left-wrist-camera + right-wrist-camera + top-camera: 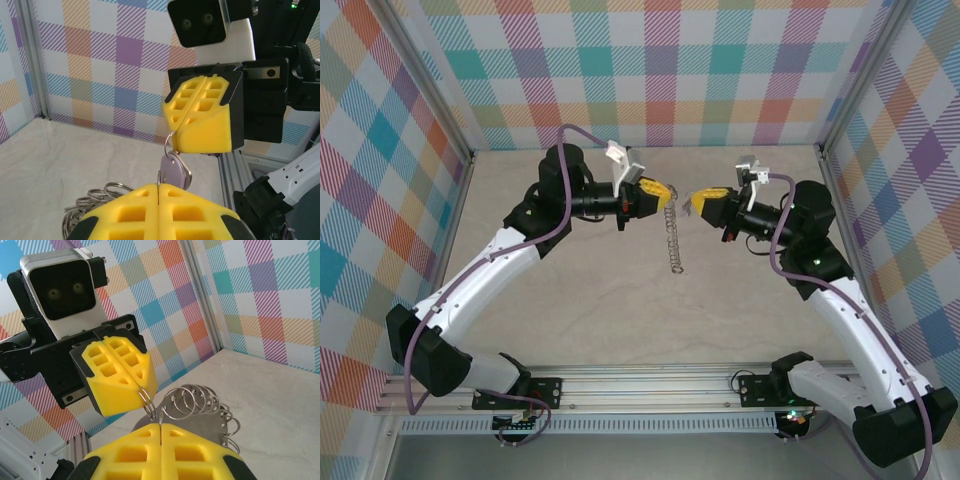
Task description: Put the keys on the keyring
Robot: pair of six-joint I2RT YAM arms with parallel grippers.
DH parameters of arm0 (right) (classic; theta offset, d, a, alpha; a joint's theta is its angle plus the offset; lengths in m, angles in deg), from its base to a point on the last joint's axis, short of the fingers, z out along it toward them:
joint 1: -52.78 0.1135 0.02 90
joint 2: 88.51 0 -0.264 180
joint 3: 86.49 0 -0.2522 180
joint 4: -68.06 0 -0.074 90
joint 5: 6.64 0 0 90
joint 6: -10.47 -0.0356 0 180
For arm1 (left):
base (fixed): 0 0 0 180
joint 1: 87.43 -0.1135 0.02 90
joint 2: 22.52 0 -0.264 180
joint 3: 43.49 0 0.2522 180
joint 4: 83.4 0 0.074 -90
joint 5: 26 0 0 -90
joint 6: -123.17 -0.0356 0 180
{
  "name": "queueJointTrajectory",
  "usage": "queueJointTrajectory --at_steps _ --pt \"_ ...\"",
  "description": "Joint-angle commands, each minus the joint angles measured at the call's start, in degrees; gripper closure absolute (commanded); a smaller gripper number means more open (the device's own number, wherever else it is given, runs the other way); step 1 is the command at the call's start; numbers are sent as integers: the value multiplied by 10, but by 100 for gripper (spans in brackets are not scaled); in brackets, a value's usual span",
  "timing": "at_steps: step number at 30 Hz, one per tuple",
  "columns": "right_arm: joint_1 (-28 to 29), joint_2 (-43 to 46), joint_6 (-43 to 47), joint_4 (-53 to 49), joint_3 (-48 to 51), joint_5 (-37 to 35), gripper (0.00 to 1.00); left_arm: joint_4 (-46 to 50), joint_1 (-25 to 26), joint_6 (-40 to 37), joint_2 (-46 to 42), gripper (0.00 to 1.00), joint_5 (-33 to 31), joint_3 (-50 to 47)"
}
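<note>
Clenched shut nearest the lens, the left claw (159,192) pinches a wire of the keyring (95,200), whose scalloped coils hang just beside and below its tip. Facing it tip to tip, the right claw (187,137) is clamped too, gripping the small loop of the lilac-headed key (175,170). The key dangles between the two tips, long axis upright, blade down toward the left claw. From above, the keyring (673,235) hangs edge-on under the gap. The coming move seems to turn on sliding that loop sideways onto the left-held wire, and the right claw is the nearer carrier
</note>
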Motion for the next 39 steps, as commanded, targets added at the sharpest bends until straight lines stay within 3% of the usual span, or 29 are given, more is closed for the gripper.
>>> queueJointTrajectory --at_steps 1,28,39 --pt "-1 -3 -11 32 -20 21 100 1 6 -21 6 100 11 24" --pt "25 -45 -28 37 -37 41 100 1 16 -23 21 100 12 39" --pt "29 -53 -16 23 -36 9 100 -3 17 -22 22 100 16 37"
